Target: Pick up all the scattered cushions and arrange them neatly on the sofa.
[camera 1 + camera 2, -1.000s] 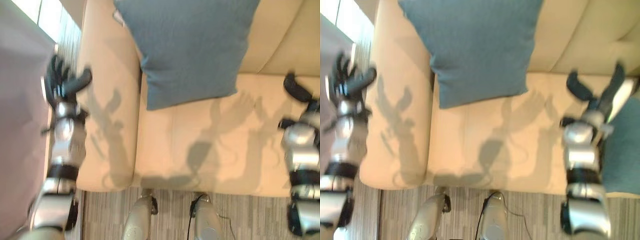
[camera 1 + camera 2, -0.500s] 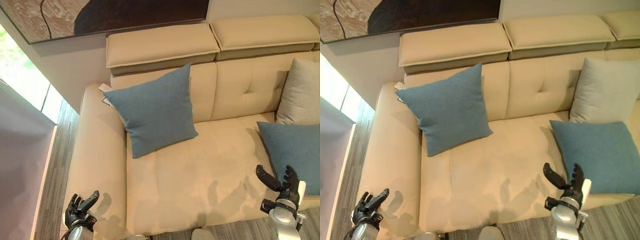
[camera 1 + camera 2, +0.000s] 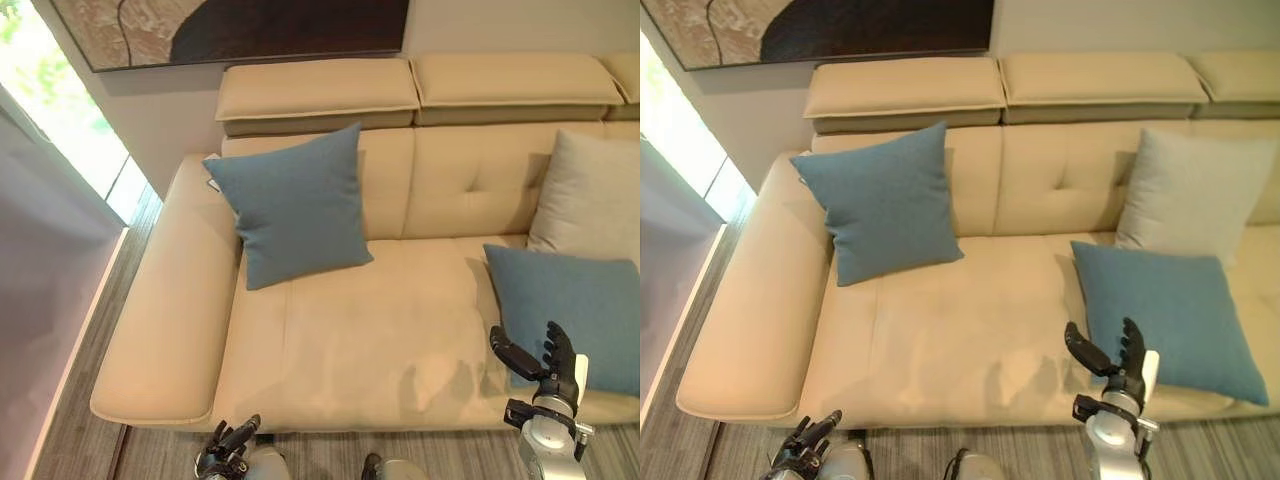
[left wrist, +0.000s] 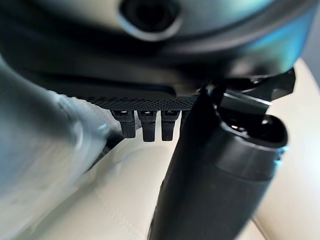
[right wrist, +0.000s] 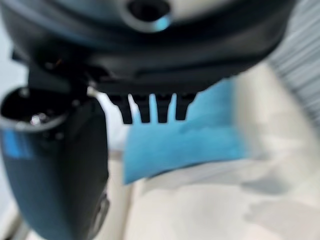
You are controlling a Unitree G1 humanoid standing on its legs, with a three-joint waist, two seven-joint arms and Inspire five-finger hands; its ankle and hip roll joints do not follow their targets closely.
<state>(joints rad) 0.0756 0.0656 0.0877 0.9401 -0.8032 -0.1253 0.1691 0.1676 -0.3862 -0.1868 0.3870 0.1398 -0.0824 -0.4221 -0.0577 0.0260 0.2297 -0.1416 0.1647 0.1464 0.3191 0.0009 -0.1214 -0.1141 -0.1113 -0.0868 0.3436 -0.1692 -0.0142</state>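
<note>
Daylight pours in from the window on my left, blown out to near white. The cream sofa is evenly and brightly lit. My right hand throws soft double shadows on the seat just left of it. Through my wrist cameras my own thumbs loom dark and blurred, and the blue cushion beyond my right hand is smeared out of focus.

The grey cushion on the sofa is cut off by the picture's edge in the left eye view, as is the flat blue cushion before it. The upright blue cushion hides the seat's back left corner. In the right wrist view a blue cushion is a blur.
</note>
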